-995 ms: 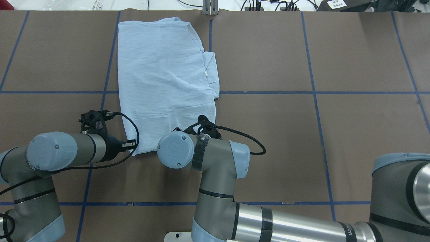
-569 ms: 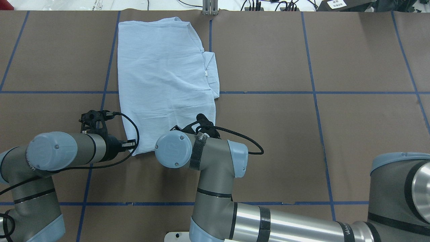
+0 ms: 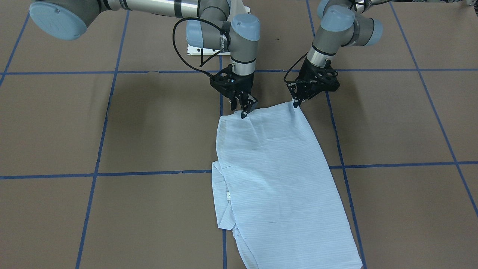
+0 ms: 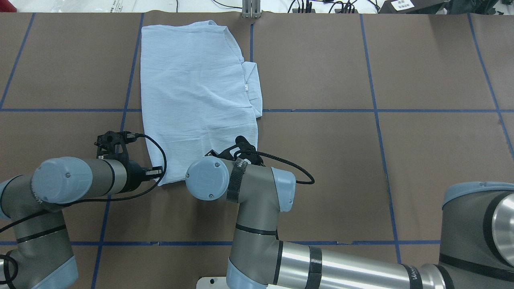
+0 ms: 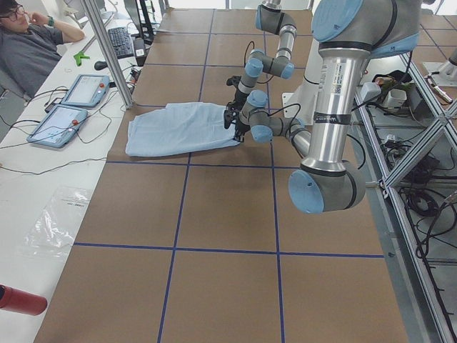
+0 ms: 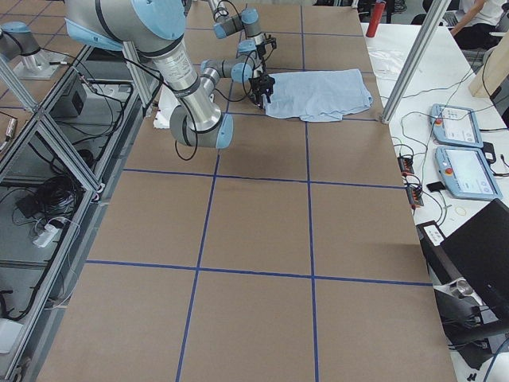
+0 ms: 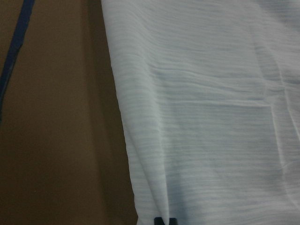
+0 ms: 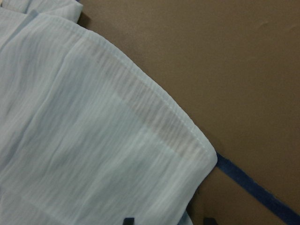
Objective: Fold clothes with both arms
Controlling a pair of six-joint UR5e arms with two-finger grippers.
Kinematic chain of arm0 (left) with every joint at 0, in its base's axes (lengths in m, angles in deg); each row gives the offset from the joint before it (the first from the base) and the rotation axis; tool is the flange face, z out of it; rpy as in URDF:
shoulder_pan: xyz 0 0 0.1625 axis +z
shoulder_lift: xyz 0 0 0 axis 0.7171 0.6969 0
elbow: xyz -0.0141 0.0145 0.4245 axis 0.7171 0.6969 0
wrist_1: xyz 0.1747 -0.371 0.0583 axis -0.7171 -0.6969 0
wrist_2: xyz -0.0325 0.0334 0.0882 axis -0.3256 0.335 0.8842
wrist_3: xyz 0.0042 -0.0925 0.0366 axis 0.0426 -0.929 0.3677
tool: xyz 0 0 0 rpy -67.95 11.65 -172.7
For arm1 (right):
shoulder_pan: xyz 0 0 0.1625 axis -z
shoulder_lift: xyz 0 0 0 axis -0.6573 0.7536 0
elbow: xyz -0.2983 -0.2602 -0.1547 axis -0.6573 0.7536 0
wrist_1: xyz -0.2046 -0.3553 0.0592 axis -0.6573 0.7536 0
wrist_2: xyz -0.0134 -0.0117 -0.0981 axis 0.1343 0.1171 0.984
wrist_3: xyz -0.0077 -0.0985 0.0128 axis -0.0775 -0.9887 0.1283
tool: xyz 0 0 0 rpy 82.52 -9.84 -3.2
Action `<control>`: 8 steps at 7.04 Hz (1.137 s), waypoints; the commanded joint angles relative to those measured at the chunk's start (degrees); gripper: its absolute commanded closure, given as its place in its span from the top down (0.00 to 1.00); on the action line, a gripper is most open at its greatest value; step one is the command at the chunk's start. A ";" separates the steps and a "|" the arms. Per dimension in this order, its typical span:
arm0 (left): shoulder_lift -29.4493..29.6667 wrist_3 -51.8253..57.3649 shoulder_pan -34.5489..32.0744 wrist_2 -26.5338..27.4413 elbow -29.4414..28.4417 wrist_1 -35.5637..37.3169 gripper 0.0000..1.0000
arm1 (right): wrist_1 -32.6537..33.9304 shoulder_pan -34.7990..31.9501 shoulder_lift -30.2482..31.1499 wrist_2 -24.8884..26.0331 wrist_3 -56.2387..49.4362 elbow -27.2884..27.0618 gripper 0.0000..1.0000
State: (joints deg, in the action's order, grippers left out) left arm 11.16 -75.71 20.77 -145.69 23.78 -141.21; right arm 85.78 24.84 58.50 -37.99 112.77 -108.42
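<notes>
The clothes are one pale-blue striped shirt (image 3: 276, 179) lying folded flat on the brown table, its collar (image 3: 224, 209) poking out at one side. The shirt (image 4: 192, 88) sits left of centre in the overhead view. My left gripper (image 3: 296, 104) points down at one near hem corner, its tips (image 7: 165, 221) together on the fabric edge. My right gripper (image 3: 244, 112) stands over the other near corner (image 8: 201, 154), its two fingertips (image 8: 127, 220) apart with the cloth between them. In the overhead view only the right arm hides its own fingers.
Blue tape lines (image 4: 373, 110) divide the table (image 4: 401, 160) into squares. Cables and a metal post (image 4: 251, 8) line the far edge. Two tablets (image 5: 68, 107) and a seated person (image 5: 28, 43) are at the side desk.
The right arm has shifted slightly left and settled at the shirt's corner. The left arm and the shirt have not visibly moved.
</notes>
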 commanded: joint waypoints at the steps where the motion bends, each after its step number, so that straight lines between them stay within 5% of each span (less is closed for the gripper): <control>1: -0.09 0.01 0.00 0.00 0.23 0.00 0.00 | 0.00 0.00 -0.07 0.44 -0.12 0.35 0.58; 3: -0.18 0.01 0.00 0.00 0.32 0.00 0.00 | -0.35 0.00 -0.07 0.88 0.32 0.35 0.13; 4: -0.09 0.01 0.00 0.00 0.32 0.00 0.00 | -0.35 0.00 -0.07 1.66 0.67 0.35 0.00; 8: 0.18 0.19 0.00 -0.79 3.90 1.04 0.00 | -1.41 -0.53 0.20 3.77 -2.21 -2.62 0.00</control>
State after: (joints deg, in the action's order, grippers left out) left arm 11.30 -75.60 20.77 -145.97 25.11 -140.96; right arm 84.52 24.60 58.48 -35.45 112.44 -109.04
